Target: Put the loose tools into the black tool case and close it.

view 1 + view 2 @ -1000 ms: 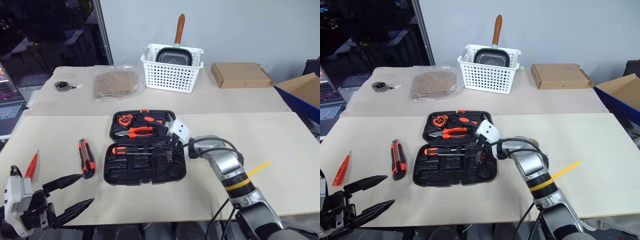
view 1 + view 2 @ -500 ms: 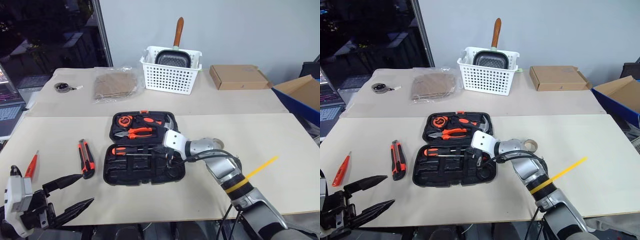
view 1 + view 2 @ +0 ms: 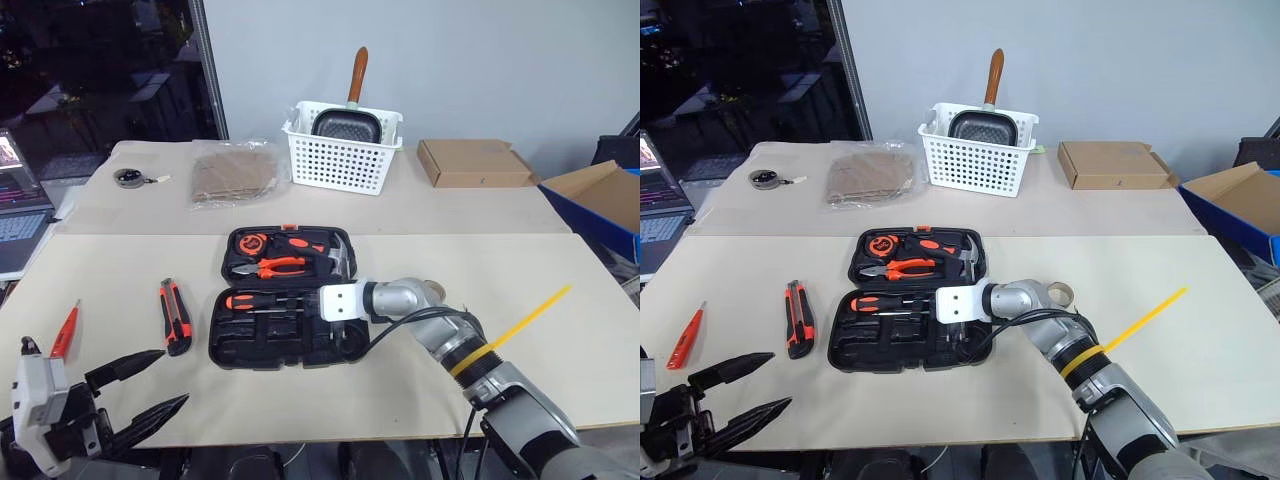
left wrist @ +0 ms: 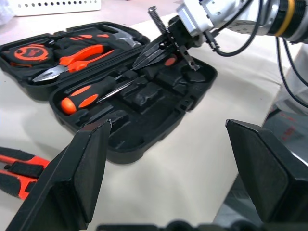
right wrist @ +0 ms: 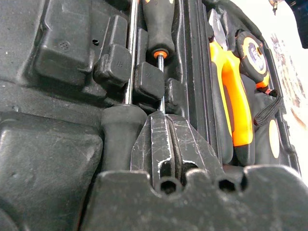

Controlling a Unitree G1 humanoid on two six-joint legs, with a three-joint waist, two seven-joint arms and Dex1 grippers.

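1. Right gripper (image 4: 156,52) is reaching low into the near half of the black tool case (image 3: 285,345), with its two fingers pressed tightly together; it looks as if their tips are pinching the thin shaft of a screwdriver (image 5: 159,33) whose handle is already lying in a moulded slot, though I cannot tell if they are truly gripping it or just pushing on it.
2. I am judging that I am seating this screwdriver, with a second screwdriver (image 3: 262,299) already lying in the same half.
3. Left gripper (image 3: 140,390) is hanging at the near table edge, well apart from the case, with its fingers spread wide and holding nothing.
4. Next I am needing to free the right fingers and draw them out without dragging the shaft up from its clips.
5. Still waiting outside are the utility knife (image 3: 174,317) just left of the case, the slim red tester screwdriver (image 3: 65,330) further left, and a small tape roll (image 3: 1058,291) close behind my right arm.
6. Orange-handled pliers (image 3: 268,265), a tape measure (image 3: 247,243) and a hammer (image 3: 338,252) are sitting in the far half.
7. Standing further back are a white basket (image 3: 345,160) holding a pan (image 3: 347,118), a cardboard box (image 3: 473,163) and a bagged brown pad (image 3: 235,170); none of it is blocking me, but my own arm is lying in the lid's path.
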